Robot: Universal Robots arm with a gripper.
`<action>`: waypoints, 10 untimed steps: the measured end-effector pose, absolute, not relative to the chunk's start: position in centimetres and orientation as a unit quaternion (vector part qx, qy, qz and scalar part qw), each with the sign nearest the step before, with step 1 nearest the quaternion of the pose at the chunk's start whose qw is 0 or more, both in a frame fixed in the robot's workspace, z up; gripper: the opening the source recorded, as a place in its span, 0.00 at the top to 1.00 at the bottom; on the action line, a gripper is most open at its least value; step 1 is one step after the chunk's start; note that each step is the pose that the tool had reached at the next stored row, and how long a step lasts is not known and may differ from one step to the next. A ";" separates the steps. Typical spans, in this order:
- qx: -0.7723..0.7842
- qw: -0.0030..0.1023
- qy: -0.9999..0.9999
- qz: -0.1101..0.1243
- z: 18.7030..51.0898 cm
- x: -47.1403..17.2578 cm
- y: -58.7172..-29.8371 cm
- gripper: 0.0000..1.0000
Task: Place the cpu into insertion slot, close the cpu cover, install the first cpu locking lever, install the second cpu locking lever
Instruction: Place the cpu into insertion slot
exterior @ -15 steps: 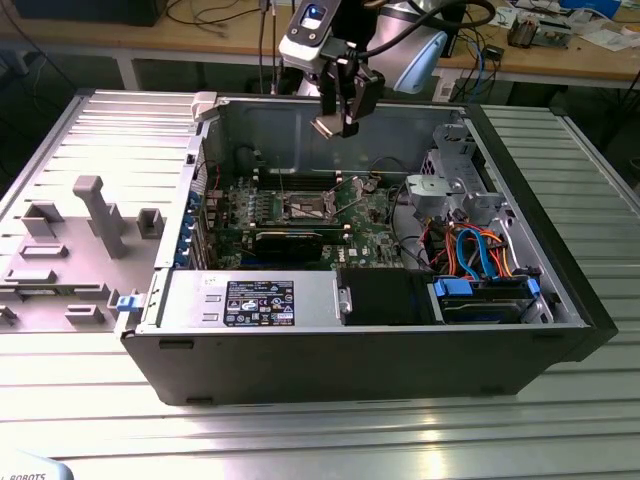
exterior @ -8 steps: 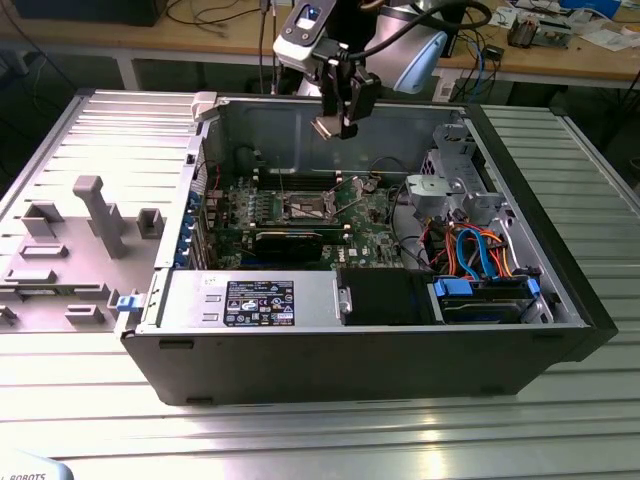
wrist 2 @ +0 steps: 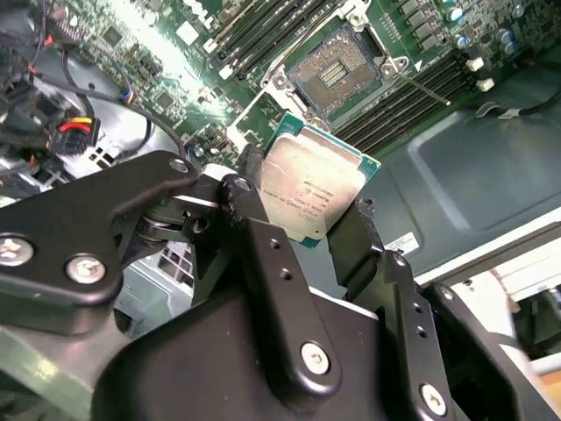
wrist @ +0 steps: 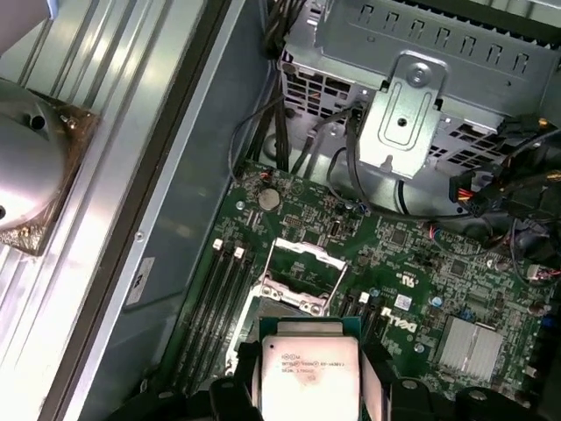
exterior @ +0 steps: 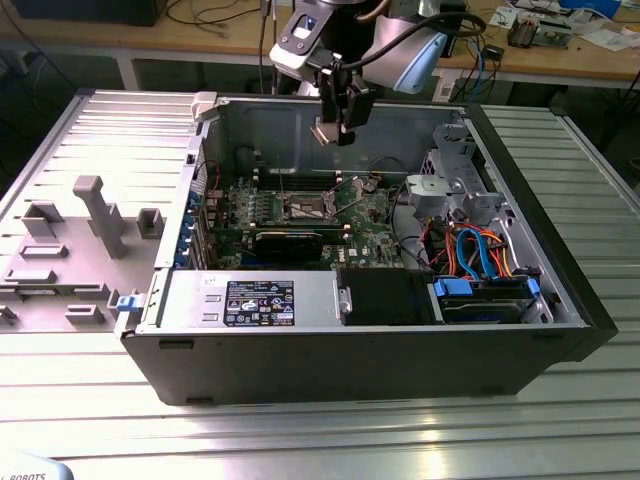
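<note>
My gripper [exterior: 333,128] hangs above the open computer case, shut on the cpu [exterior: 322,133], a flat square chip with a silvery top. In both wrist views the cpu [wrist 2: 311,184] [wrist: 305,373] sits between the black fingers [wrist 2: 359,232], held by two opposite edges. The insertion slot [exterior: 303,209] lies well below on the green board, its dark centre bare [wrist 2: 337,72]. The cpu cover [wrist: 302,254], a thin silver frame, stands swung open at the slot's far side. A thin locking lever [wrist 2: 422,88] lies loose beside the slot.
Long black memory slots [wrist: 223,298] flank the socket. A silver drive cage [exterior: 450,190] and orange and blue cables [exterior: 480,250] stand on the exterior view's right. A long black card [exterior: 290,240] and the power supply [exterior: 250,300] lie in front. A grey fixture [exterior: 70,240] sits outside the case.
</note>
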State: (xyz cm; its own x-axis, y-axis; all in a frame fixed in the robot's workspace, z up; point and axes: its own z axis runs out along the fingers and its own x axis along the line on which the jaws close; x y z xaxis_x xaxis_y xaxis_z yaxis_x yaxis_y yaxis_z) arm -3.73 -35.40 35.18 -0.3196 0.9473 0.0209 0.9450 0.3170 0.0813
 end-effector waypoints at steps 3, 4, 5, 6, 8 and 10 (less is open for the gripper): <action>0.611 0.014 0.791 0.037 34.8 -3.7 -35.4 0.46; 0.617 0.014 0.786 0.036 34.7 -3.7 -35.4 0.46; 0.625 0.013 0.779 0.035 34.6 -3.7 -35.4 0.46; 0.628 0.013 0.778 0.035 34.6 -3.7 -35.4 0.46; 0.628 0.013 0.777 0.035 34.6 -3.7 -35.4 0.46; 0.628 0.013 0.777 0.035 34.6 -3.7 -35.4 0.46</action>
State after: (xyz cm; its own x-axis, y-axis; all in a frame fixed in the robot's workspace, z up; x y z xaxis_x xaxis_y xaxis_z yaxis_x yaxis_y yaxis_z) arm -3.73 -35.40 34.55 -0.2110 0.9772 0.0235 0.9754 0.2089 0.0704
